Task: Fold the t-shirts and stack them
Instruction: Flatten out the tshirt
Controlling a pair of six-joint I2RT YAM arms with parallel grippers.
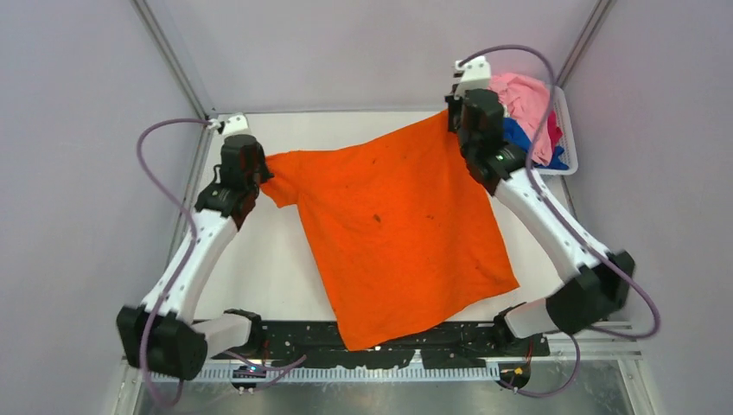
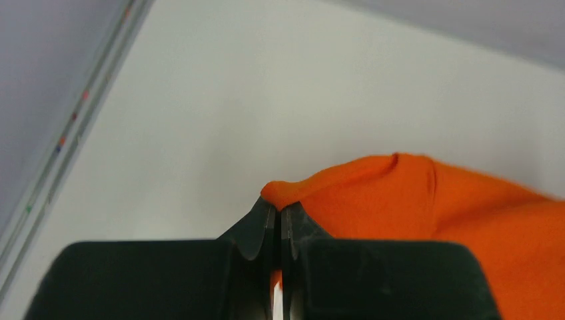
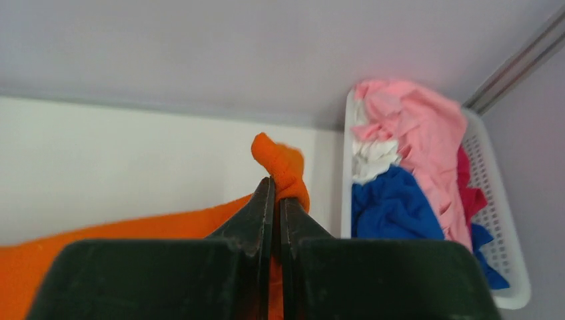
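We hold the orange t-shirt [image 1: 406, 233] spread between two far-apart pinches so that, in our judgement, it pulls flat for laying out and folding. Our left gripper [image 2: 276, 208] is closed tight on a nub of cloth near the table's [image 1: 259, 277] left edge. Our right gripper [image 3: 274, 193] is clamped on a bunched corner at the far right corner, beside the basket [image 3: 496, 207] of other t-shirts [image 3: 413, 140], and the shirt's low corner reaches the near edge.

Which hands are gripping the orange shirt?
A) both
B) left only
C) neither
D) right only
A: the left hand and the right hand are each shut on a pinch of the orange shirt, holding it spread between them.
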